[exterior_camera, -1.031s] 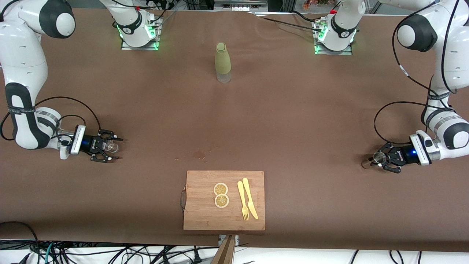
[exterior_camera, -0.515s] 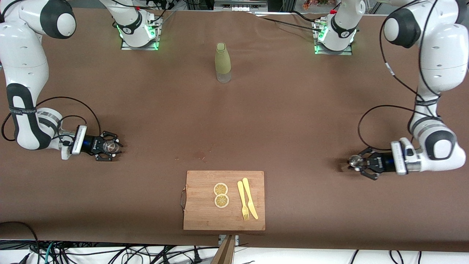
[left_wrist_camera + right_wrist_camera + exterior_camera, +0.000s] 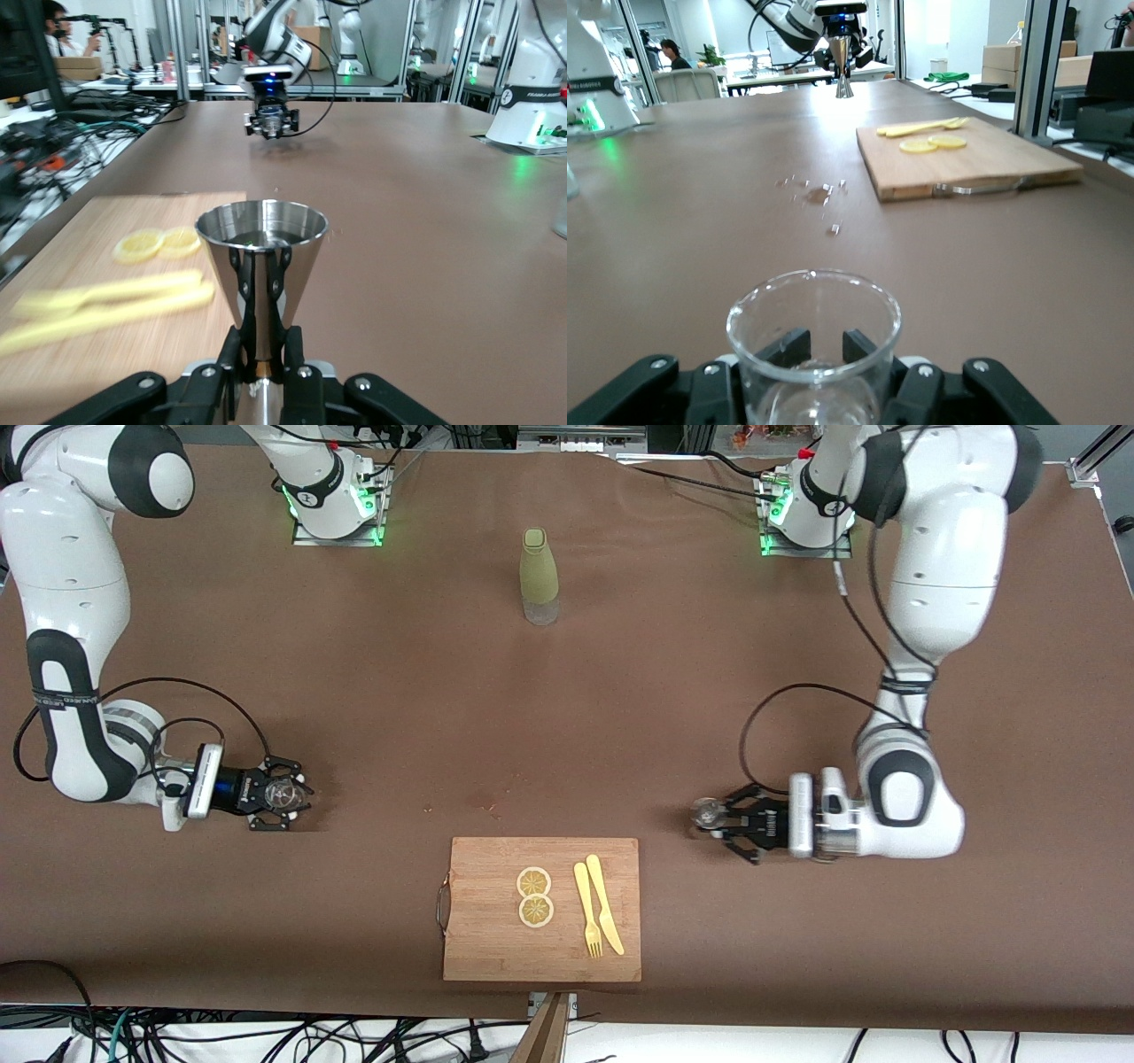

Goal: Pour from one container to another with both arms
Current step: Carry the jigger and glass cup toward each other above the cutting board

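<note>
The tiny clear glass cup (image 3: 283,791) (image 3: 813,341) sits upright between the fingers of my right gripper (image 3: 296,792) (image 3: 815,354), which is shut on it low over the table at the right arm's end. The small steel jigger (image 3: 706,811) (image 3: 261,257) stands upright in my left gripper (image 3: 709,820) (image 3: 263,292), which is shut on its narrow waist. That gripper hangs over the brown table beside the cutting board's corner, toward the left arm's end. Each wrist view shows the other gripper far off across the table.
A wooden cutting board (image 3: 496,948) (image 3: 983,164) lies at the table's near edge with two lemon slices (image 3: 535,896), a yellow fork (image 3: 586,912) and knife (image 3: 606,908). A tall olive-green bottle (image 3: 539,576) stands between the bases. Small drops of clear liquid dot the table.
My right gripper's fingers closed onto the glass cup and shifted slightly toward the middle. My left arm carried the jigger from its end of the table to beside the cutting board.
</note>
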Robot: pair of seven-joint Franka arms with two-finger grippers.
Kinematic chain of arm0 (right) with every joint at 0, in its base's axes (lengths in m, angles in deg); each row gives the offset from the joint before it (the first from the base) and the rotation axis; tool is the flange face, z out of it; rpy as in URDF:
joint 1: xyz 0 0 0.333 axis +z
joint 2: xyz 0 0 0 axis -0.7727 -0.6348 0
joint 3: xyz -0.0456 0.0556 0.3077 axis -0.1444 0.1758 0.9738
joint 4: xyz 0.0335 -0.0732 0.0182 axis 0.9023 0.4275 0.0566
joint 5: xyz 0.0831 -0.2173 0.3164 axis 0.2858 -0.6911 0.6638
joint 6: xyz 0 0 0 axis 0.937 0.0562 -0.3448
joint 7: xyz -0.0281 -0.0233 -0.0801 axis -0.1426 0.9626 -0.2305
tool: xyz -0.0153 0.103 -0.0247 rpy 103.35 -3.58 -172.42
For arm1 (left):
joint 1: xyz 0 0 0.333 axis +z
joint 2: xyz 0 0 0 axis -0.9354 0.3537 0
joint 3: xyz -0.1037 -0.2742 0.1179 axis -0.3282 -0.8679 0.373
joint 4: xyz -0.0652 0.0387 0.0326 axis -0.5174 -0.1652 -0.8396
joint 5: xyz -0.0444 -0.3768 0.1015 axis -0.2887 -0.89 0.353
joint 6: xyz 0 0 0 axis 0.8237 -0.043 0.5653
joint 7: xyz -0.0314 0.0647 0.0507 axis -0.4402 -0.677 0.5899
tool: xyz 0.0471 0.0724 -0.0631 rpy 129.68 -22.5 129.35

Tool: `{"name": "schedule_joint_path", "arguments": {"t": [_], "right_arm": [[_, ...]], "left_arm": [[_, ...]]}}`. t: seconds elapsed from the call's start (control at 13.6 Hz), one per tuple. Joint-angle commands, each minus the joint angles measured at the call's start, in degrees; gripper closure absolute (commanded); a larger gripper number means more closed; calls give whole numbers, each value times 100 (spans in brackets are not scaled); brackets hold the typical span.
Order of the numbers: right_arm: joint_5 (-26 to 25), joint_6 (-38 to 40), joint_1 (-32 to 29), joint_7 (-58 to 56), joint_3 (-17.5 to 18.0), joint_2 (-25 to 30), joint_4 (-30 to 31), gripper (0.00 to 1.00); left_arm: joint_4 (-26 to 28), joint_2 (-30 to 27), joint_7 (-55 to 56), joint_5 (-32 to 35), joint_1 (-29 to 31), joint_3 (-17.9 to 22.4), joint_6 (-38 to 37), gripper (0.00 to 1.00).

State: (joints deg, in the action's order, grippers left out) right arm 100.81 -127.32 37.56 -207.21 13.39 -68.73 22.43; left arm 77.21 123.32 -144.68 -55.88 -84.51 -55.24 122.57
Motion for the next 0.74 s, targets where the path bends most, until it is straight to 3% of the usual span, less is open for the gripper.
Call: {"name": "schedule_joint_path", "arguments": {"t": [0.0, 0.15, 0.44, 0.66], "right_arm": [[-220, -94, 379, 901, 50, -67, -676, 74], [-387, -357, 652, 1376, 128, -67, -879, 74], [-774, -1174, 925, 1913, 708, -76, -889, 74], [-1178, -1509, 1004, 2414, 1095, -76, -915, 74]], "left_arm": [[-160, 84, 294, -1033, -927, 465, 426, 100], [-177, 155, 453, -1431, -1481, 589, 899, 100], [-134, 313, 594, -2239, -2396, 729, 1577, 100], [-151, 384, 742, -2338, -2854, 949, 2166, 100]]}}
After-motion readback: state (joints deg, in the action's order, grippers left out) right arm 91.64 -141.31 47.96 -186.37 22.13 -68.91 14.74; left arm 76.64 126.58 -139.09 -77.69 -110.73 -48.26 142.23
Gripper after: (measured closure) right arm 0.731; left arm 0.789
